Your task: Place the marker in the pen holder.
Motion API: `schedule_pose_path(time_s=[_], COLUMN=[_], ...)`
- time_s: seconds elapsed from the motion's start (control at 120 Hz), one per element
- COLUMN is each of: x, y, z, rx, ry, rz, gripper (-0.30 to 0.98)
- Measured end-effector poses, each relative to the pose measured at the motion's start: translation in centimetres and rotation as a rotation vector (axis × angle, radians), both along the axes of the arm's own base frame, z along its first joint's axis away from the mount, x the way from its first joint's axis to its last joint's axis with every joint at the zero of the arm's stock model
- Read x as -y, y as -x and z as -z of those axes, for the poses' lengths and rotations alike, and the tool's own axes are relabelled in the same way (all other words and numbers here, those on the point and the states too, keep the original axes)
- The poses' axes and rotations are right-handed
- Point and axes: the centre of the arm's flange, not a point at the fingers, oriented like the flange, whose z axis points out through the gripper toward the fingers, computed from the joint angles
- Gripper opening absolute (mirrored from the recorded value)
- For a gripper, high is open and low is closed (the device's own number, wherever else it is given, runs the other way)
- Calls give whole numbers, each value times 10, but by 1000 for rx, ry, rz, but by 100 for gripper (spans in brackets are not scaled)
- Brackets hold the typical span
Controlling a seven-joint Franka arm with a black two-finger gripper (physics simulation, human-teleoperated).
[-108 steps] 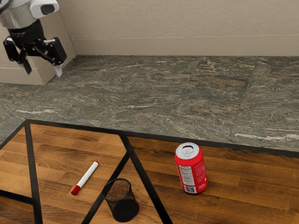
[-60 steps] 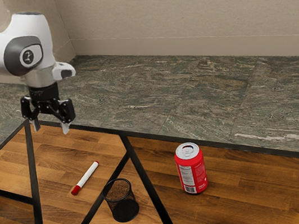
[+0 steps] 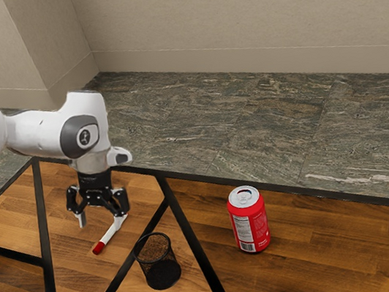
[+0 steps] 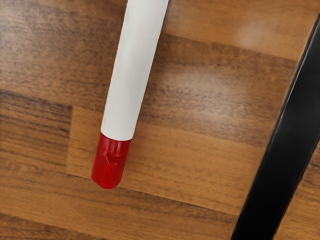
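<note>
1. Marker: you have it lying on the tabletop, outside the pen holder. In the exterior view it is at about ten o'clock from that holder, its red cap pointing between seven and eight o'clock.
2. Your gripper has its fingers spread wide apart, with a broad gap between them, and they have hold of nothing.
3. In the exterior view, the finger on that view's right overlaps the marker's white end; you can't tell from here whether the two touch. The other finger stands apart from the marker, towards nine o'clock from it.
4. The exterior view gives you the mesh pen holder upright, and the red soda can upright between two and three o'clock from it. The two stand well apart.
5. The wrist view gives you the marker close up: smooth white barrel, a small notch in the red cap, and a black strip of the tabletop running beside the marker, with bare wood between them.
</note>
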Motion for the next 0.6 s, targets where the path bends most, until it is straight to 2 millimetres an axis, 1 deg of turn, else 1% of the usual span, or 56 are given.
schedule_pose_path(time_s=[0.075, 0.142, 0.267, 0.442, 0.542, 0.6], x=[-12, -15, -19, -24, -24, -21], y=[-9, -13, -32, -39, -41, -42], z=[14, 26, 39, 51, 52, 49], rx=[9, 11, 35, 47, 57, 65], ry=[6, 14, 24, 47, 56, 60], rz=[5, 26, 73, 126, 157, 176], gripper=[69, 69, 69, 69, 68, 61])
